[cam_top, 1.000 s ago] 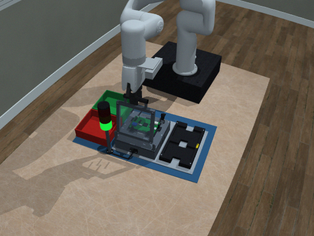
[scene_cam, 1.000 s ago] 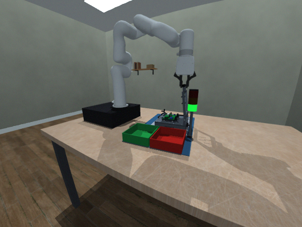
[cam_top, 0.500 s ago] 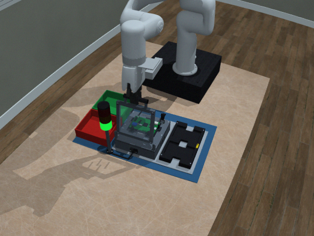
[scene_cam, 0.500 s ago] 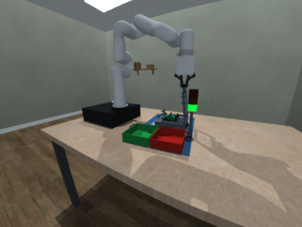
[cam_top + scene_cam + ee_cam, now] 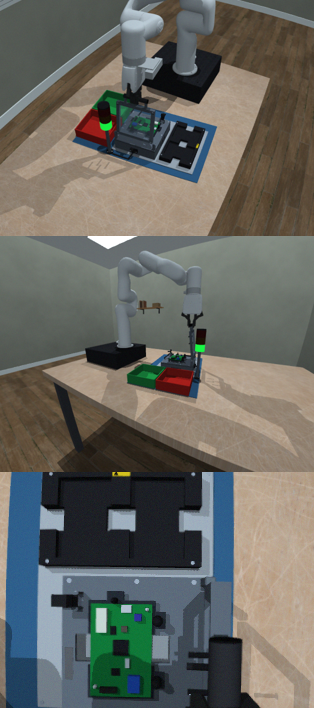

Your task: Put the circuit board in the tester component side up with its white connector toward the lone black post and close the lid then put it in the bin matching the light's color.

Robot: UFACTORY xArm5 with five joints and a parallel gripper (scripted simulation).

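The green circuit board (image 5: pixel 142 123) (image 5: pixel 176 357) (image 5: pixel 121 649) lies flat in the grey tester (image 5: pixel 142 145) (image 5: pixel 177 364) (image 5: pixel 185 617), component side up. Its white connector (image 5: pixel 101 620) is in the corner nearest the tray. The tester's clear lid (image 5: pixel 152 126) (image 5: pixel 190 342) stands open and upright. My gripper (image 5: pixel 132 95) (image 5: pixel 192 325) is shut on the handle bar at the lid's top edge. The signal light (image 5: pixel 105 125) (image 5: pixel 200 347) glows green; its tower top does not show in the wrist view (image 5: pixel 225 667). The fingertips show in the wrist view.
The green bin (image 5: pixel 106 97) (image 5: pixel 142 381) and the red bin (image 5: pixel 86 131) (image 5: pixel 173 386) stand side by side beside the tester, both empty. The black tray (image 5: pixel 182 144) (image 5: pixel 120 522) on the tester's other side is empty. The arm's black base (image 5: pixel 182 73) (image 5: pixel 115 355) is behind.
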